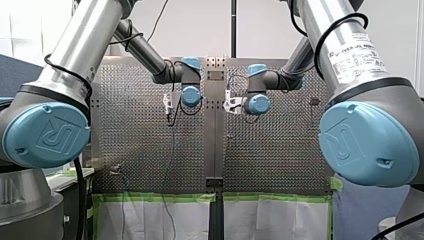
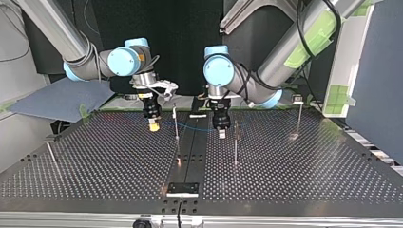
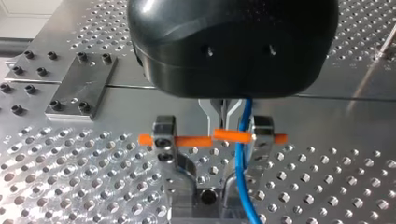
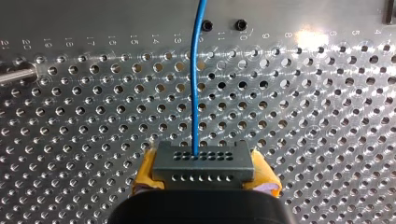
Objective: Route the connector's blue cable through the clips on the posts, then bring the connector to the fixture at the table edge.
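Note:
In the right wrist view my right gripper [image 4: 203,173] is shut with its yellow pads [image 4: 145,169] on the grey connector [image 4: 203,162]. The blue cable [image 4: 195,74] leaves the connector and runs straight ahead over the perforated table. In the top view that gripper [image 2: 153,126] hangs at the left, and the cable [image 2: 197,129] stretches past a thin post [image 2: 176,124] to my left gripper [image 2: 222,135]. In the left wrist view my left gripper [image 3: 223,131] has its metal fingers together on the cable [image 3: 240,163], just above a metal clip [image 3: 164,140] with orange pins [image 3: 196,140]. The cable drops through that clip.
More posts stand on the table: one [image 2: 235,145] beside my left gripper, one with a clip [image 2: 299,116] at the top view's right, a leaning one [image 2: 51,154] at its left. A black plate [image 2: 182,189] sits at that view's near edge. A bolted bar [image 3: 81,86] lies beyond the clip.

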Controlling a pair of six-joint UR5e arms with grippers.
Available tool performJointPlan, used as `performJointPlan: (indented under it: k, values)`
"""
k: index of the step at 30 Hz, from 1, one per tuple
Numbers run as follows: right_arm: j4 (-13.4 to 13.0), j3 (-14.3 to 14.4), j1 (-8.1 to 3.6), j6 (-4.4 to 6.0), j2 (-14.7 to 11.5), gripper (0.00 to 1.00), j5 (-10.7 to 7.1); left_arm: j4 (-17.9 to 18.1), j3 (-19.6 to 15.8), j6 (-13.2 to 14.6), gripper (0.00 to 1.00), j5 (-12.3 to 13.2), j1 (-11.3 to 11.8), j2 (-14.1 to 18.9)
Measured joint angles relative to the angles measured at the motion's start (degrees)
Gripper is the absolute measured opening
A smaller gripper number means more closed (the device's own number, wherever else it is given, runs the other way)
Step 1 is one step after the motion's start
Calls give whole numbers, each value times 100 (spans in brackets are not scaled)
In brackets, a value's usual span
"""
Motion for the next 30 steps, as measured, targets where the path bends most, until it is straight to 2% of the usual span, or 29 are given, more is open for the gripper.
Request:
performJointPlan:
  k: [13, 20, 30]
  values:
    - [108, 4, 12, -20, 2, 0, 31, -24, -58, 34, 0, -7, -227, 0]
    - [147, 80, 10, -32, 0, 0, 116, 36, -180, 36, 0, -27, -344, -23]
    - [185, 222, -9, -51, -3, 0, 205, 180, -283, 25, 0, -59, -488, -235]
